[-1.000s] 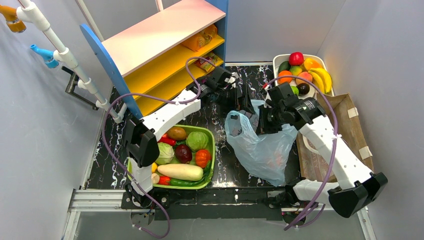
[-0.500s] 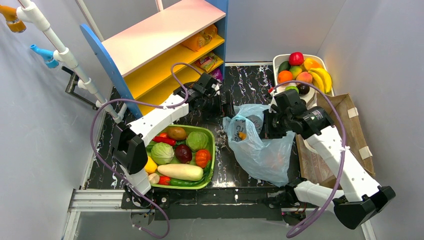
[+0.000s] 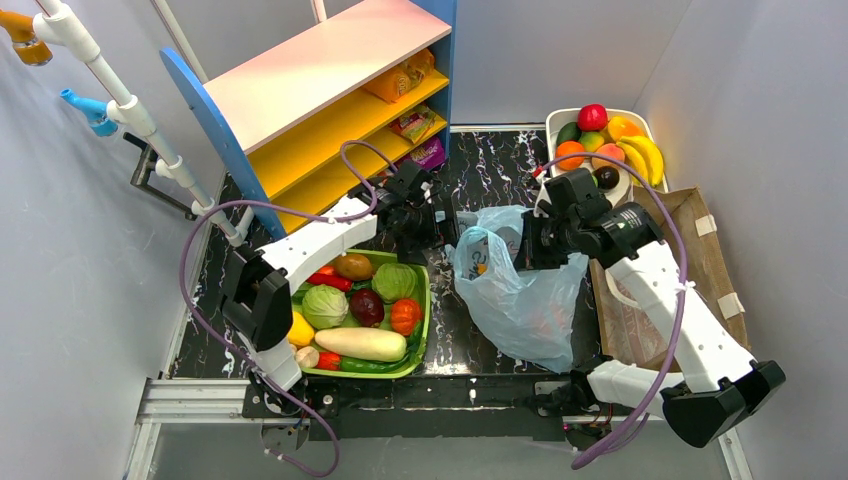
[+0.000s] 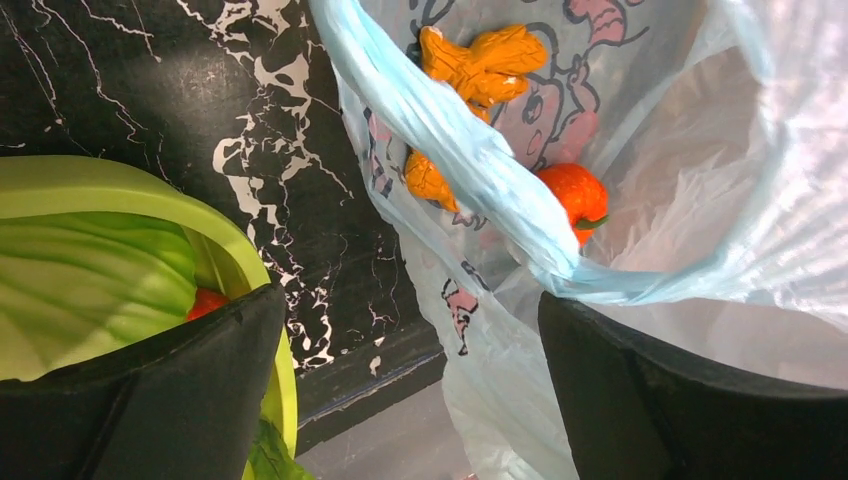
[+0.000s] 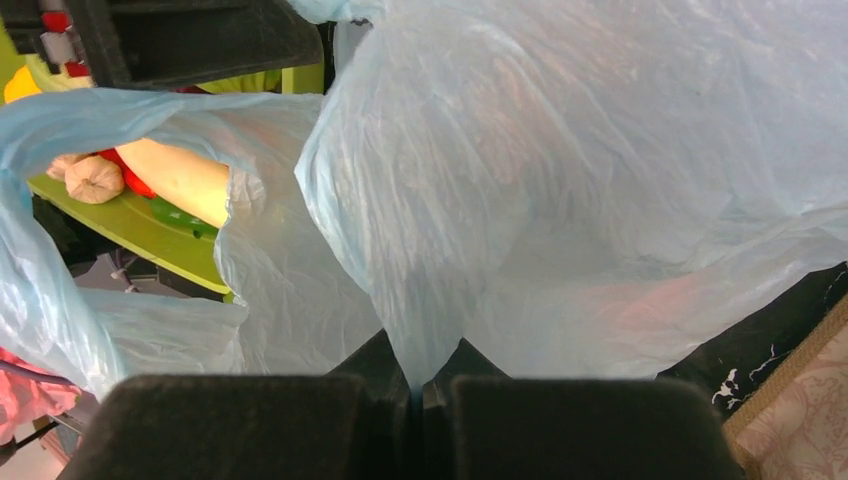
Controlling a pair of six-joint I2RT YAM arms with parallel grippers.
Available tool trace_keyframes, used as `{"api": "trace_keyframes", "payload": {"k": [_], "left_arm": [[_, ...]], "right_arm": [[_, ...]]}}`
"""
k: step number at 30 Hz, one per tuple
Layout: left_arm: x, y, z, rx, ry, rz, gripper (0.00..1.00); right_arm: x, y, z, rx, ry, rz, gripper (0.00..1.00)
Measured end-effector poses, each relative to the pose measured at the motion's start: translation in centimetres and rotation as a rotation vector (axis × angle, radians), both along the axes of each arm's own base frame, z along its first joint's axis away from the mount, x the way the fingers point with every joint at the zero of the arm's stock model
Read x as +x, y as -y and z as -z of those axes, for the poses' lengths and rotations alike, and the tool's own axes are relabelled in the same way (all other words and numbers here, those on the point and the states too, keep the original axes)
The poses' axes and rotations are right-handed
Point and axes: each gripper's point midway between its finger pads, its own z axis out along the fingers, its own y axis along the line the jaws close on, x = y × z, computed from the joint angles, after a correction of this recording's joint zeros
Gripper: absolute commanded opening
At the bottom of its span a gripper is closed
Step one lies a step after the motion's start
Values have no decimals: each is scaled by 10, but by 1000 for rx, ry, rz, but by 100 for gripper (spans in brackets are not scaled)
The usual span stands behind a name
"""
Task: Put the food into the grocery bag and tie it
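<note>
The grocery bag (image 3: 520, 300), thin light-blue plastic with dark printed drawings, sits slumped on the black marbled table (image 3: 500, 160) between the two arms, its mouth turned up and towards the left arm. The food (image 4: 485, 62) lies inside it: the left wrist view shows a knobbly orange piece, a smaller orange piece below it and a round red-orange one with a green stem, all seen past or through the film. One loop handle of the bag runs as a pale band across that view, passing between the fingers of the left gripper (image 4: 410, 315), which stand wide apart with nothing pinched; this gripper hangs at the bag's mouth, just beside the rim of the green basket (image 3: 427, 310) of vegetables. The right gripper (image 5: 415, 385) is clamped on a fold of the bag's far side, the plastic gathered to a point where its two fingers meet. To the right of the bag lies a brown paper bag (image 3: 700, 250), flat on the table. A white fruit tray (image 3: 550, 125) stands in the far right corner, and a blue and yellow shelf (image 3: 330, 60) stands at the far left.
</note>
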Motion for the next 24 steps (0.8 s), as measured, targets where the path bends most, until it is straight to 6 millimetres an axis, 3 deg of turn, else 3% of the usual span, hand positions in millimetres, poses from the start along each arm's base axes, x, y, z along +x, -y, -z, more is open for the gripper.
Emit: {"api": "trace_keyframes", "payload": {"k": [3,8,10,18,24], "left_arm": [[1,-2,-13,-18,41,1,98],[-1,-5,-59,-107,154,-1,98],[-3,-3,-66,-142,170,-4,98],[3,14,-26,-143,44,-47,97],[3,17,-19,-148,11,-66,98]], "right_arm": [[3,-2,-1,2,-5,1,1],[6,-3,0,2,-12,6,1],[6,-4,-2,6,-10,7,1],[8,-8,-12,32,7,-1,1],[9,-11,-17,56,13,1,1]]}}
